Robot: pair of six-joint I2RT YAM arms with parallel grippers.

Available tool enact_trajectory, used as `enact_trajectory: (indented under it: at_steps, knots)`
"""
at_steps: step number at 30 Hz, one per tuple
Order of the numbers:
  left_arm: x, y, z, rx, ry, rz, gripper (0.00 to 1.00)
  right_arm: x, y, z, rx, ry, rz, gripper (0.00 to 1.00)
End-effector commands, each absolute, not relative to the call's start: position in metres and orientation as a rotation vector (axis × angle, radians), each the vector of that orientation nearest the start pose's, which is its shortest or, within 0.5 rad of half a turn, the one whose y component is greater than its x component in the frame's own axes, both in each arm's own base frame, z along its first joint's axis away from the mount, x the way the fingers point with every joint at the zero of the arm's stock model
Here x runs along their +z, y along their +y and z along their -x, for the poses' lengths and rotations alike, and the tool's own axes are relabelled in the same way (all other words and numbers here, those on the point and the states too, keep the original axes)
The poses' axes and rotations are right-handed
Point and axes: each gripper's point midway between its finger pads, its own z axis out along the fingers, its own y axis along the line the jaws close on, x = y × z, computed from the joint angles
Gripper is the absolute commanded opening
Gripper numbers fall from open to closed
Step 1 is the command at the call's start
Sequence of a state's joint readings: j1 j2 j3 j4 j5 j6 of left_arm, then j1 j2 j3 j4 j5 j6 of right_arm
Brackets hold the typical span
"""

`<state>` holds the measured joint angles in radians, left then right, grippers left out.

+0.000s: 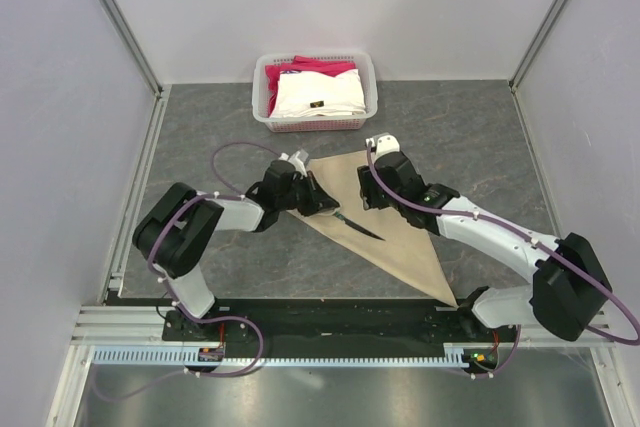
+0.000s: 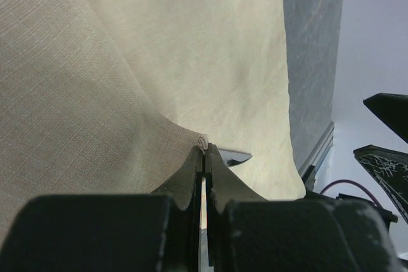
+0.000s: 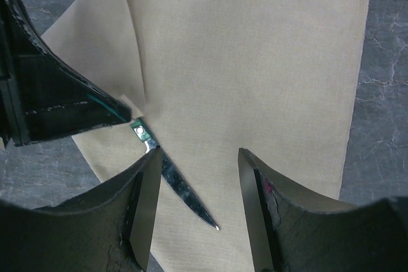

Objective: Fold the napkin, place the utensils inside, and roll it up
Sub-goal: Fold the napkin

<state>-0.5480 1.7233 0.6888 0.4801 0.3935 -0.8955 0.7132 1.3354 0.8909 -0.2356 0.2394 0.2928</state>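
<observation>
The tan napkin (image 1: 400, 242) lies on the table folded into a triangle. The knife (image 1: 358, 225) lies on it, dark blade pointing toward the near right. My left gripper (image 1: 322, 202) is shut on a lifted flap of the napkin (image 2: 191, 42) at the knife's handle end. The blade (image 2: 237, 157) shows just beyond the left fingertips. In the right wrist view only the end of the teal handle (image 3: 141, 133) and the blade (image 3: 182, 189) show; the rest is under the flap and the left gripper (image 3: 64, 103). My right gripper (image 1: 366, 195) is open and empty above the napkin (image 3: 255, 62), its jaws well clear of the blade.
A white basket (image 1: 262, 87) stands at the back centre, holding a white folded cloth (image 1: 318, 95) and a pink-red folded cloth (image 1: 325, 69). Grey walls and metal rails close in the table on the left, back and right.
</observation>
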Motion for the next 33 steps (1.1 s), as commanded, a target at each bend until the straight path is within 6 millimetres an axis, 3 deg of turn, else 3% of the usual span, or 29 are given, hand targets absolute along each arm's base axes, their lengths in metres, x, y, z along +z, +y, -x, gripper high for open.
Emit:
enact_trajectory:
  at_steps: [1, 12, 20, 33]
  knots:
    - [0.077, -0.336, -0.312, -1.302, 2.254, 0.135, 0.02, 0.142, 0.214, -0.302, 0.281, 2.181, 0.279, 0.59]
    - [0.076, -0.39, -0.287, -1.393, 2.281, 0.029, 0.02, 0.14, 0.211, -0.298, 0.272, 2.191, 0.282, 0.6]
    - [0.072, -0.405, -0.273, -1.424, 2.304, -0.015, 0.02, 0.137, 0.212, -0.298, 0.271, 2.198, 0.289, 0.6]
    - [0.064, -0.407, -0.246, -1.423, 2.353, -0.069, 0.02, 0.133, 0.211, -0.298, 0.269, 2.211, 0.285, 0.6]
